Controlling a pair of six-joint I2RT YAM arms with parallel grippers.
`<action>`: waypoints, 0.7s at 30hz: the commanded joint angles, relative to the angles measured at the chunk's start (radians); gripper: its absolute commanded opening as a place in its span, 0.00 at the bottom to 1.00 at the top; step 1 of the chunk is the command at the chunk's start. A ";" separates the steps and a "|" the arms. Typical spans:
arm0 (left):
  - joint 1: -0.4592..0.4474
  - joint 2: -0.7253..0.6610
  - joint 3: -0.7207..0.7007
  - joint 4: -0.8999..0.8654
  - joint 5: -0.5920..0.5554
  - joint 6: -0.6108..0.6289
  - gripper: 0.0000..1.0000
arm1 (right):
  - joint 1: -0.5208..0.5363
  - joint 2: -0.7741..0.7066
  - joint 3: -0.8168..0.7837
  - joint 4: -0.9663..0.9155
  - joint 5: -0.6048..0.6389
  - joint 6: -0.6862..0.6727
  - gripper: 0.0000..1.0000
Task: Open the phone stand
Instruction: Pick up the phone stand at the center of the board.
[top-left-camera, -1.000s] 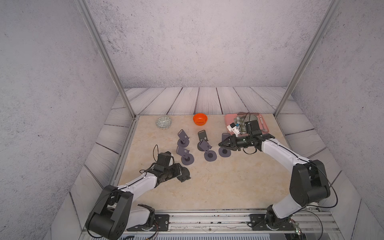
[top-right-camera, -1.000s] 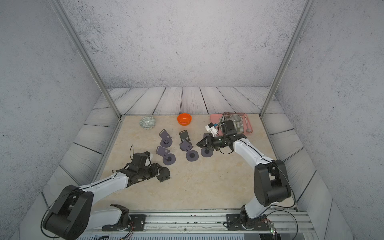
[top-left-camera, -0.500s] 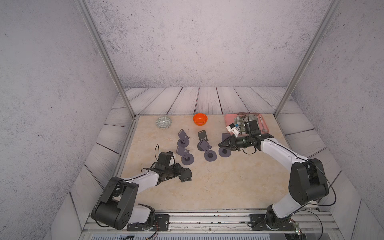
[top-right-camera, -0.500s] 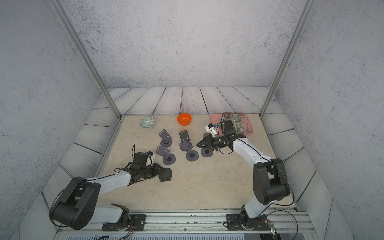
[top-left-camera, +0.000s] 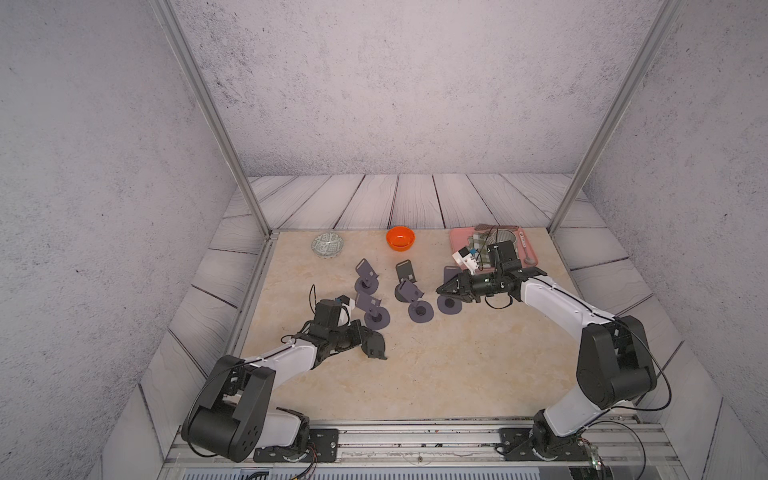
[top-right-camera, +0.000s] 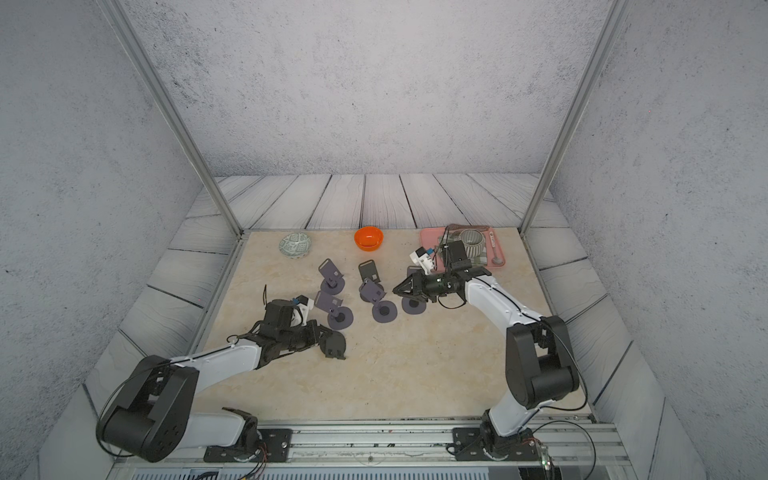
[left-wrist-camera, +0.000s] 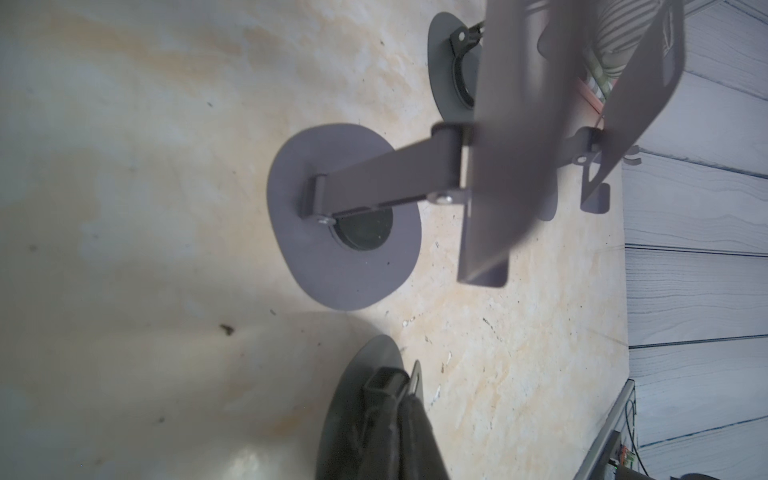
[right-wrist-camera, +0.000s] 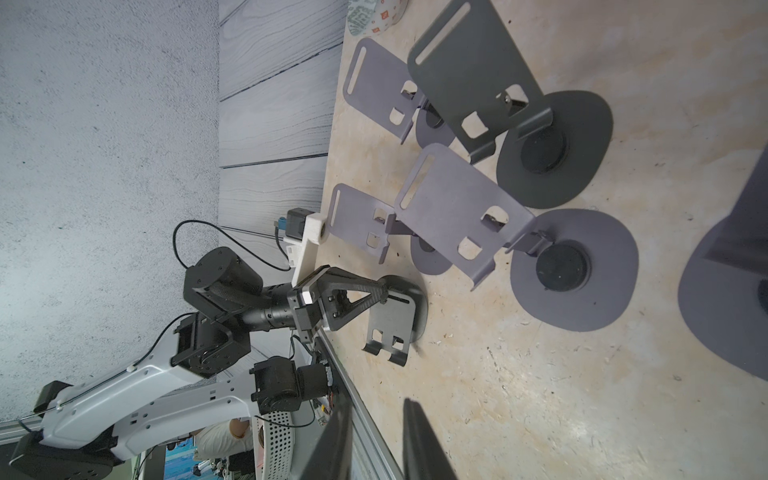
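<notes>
A dark phone stand (top-left-camera: 376, 345) (top-right-camera: 334, 344) sits at the table's front left, tipped up on its edge. My left gripper (top-left-camera: 360, 335) (right-wrist-camera: 384, 293) is shut on it, pinching the slotted plate (right-wrist-camera: 395, 320) against the round base (left-wrist-camera: 357, 374). My right gripper (top-left-camera: 441, 289) (right-wrist-camera: 374, 436) hovers high at the right of the middle, well above another stand's round base (top-left-camera: 450, 306). Its fingers (right-wrist-camera: 419, 440) stand slightly apart with nothing between them.
Several grey unfolded stands (top-left-camera: 372, 309) (top-right-camera: 376, 291) cluster in the middle between the arms. At the back are an orange bowl (top-left-camera: 400, 238), a patterned bowl (top-left-camera: 328, 244) and a pink tray (top-right-camera: 424, 235) holding a striped cup (top-right-camera: 471, 242) and a spoon.
The left jaws have closed onto the dark stand, which has shifted slightly to the right. The right arm has not moved.
</notes>
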 joint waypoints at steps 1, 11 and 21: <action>0.001 -0.087 -0.021 -0.193 -0.005 -0.006 0.00 | 0.005 -0.024 0.017 -0.016 -0.008 -0.022 0.25; 0.000 -0.257 0.010 -0.306 0.151 -0.135 0.00 | 0.009 -0.061 -0.007 -0.026 -0.010 -0.029 0.25; -0.003 -0.262 0.194 0.195 0.429 -0.404 0.00 | 0.110 -0.192 -0.124 0.159 -0.034 0.135 0.28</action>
